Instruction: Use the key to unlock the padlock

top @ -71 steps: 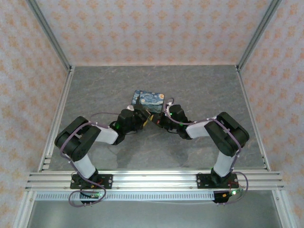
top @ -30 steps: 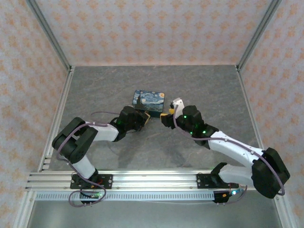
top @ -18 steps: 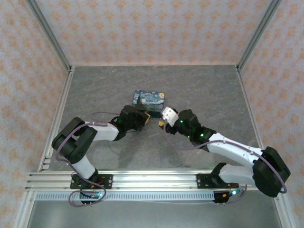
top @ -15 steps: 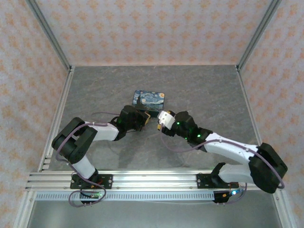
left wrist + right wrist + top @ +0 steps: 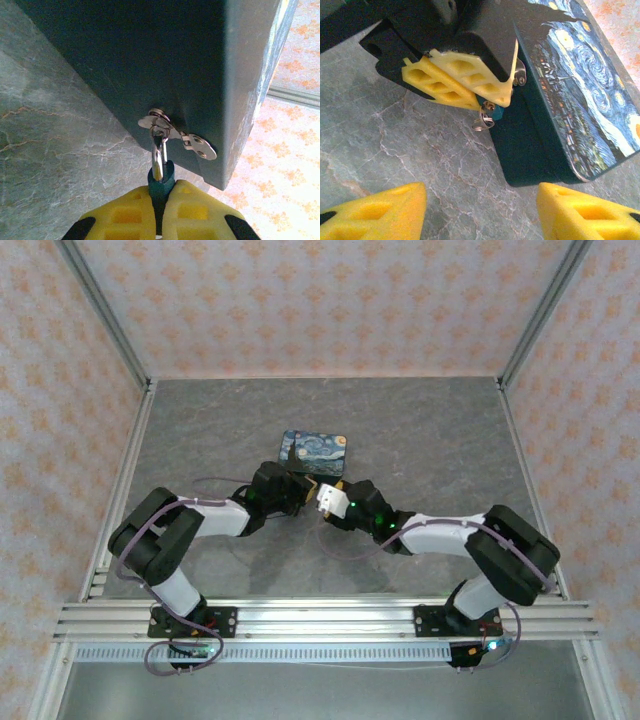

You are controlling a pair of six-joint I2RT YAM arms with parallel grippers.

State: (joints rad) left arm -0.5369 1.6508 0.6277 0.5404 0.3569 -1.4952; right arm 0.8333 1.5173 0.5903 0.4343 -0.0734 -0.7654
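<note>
The padlock (image 5: 161, 181), hung from the hasp (image 5: 192, 143) on the blue box's (image 5: 165, 60) near side, is pinched by the left gripper (image 5: 160, 205), apparently to be steadied for the key. The right gripper (image 5: 481, 207) is moving, still spread and empty just beside it, aimed at a small ring (image 5: 482, 123) dangling from the lock. A grey marbled table (image 5: 395, 145) is enclosed by orange-patterned walls (image 5: 330, 300).

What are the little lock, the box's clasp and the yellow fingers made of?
The padlock looks like dark teal painted metal with a shiny silvery loop. The clasp seems to be bare silvery metal: it glints and has rivets. The fingers look like matte yellow plastic, moulded with hollow pockets; they could be rubbery.
</note>
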